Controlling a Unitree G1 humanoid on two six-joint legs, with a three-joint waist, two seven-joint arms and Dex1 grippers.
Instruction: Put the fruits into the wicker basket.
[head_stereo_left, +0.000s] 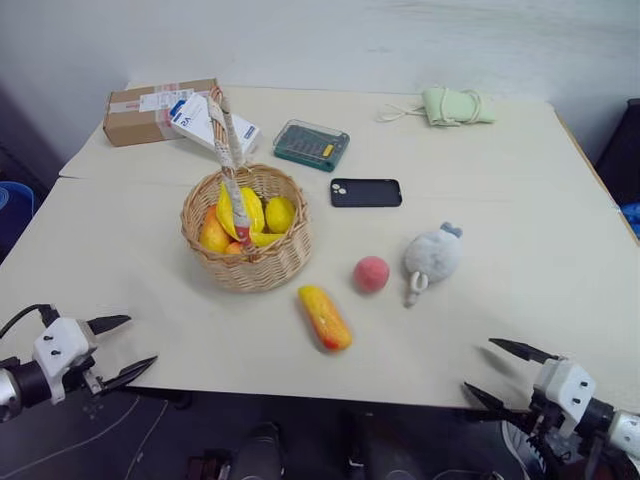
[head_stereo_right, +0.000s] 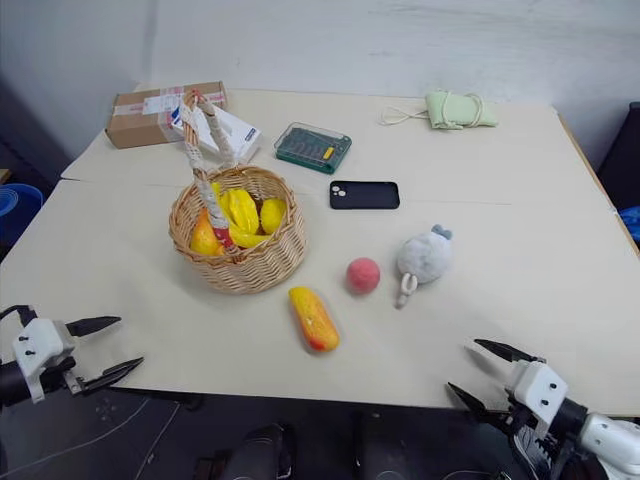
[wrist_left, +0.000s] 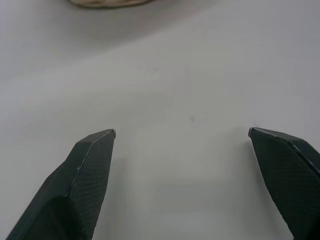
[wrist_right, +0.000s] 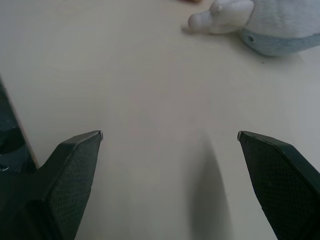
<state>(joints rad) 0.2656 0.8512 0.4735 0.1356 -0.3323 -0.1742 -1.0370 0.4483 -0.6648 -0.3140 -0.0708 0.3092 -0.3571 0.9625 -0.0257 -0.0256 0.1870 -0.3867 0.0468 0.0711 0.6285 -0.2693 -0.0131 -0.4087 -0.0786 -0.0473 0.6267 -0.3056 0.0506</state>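
The wicker basket (head_stereo_left: 247, 235) stands left of the table's middle, its tall handle (head_stereo_left: 227, 140) arching up, with yellow and orange fruits (head_stereo_left: 245, 215) inside. On the table in front of it lie an elongated yellow-orange fruit with a red side (head_stereo_left: 325, 318) and a round pink-red fruit (head_stereo_left: 371, 273). My left gripper (head_stereo_left: 125, 348) is open at the near left edge of the table, well short of the basket. At the near right edge my right gripper (head_stereo_left: 498, 372) is open too, with nothing between its fingers.
A fluffy grey plush toy (head_stereo_left: 432, 255) lies right of the pink fruit. Behind the basket are a black phone (head_stereo_left: 366, 192), a green case (head_stereo_left: 311, 144), a cardboard box (head_stereo_left: 150, 110) with a white packet (head_stereo_left: 212, 122), and a pale green cloth (head_stereo_left: 455, 106) at the far right.
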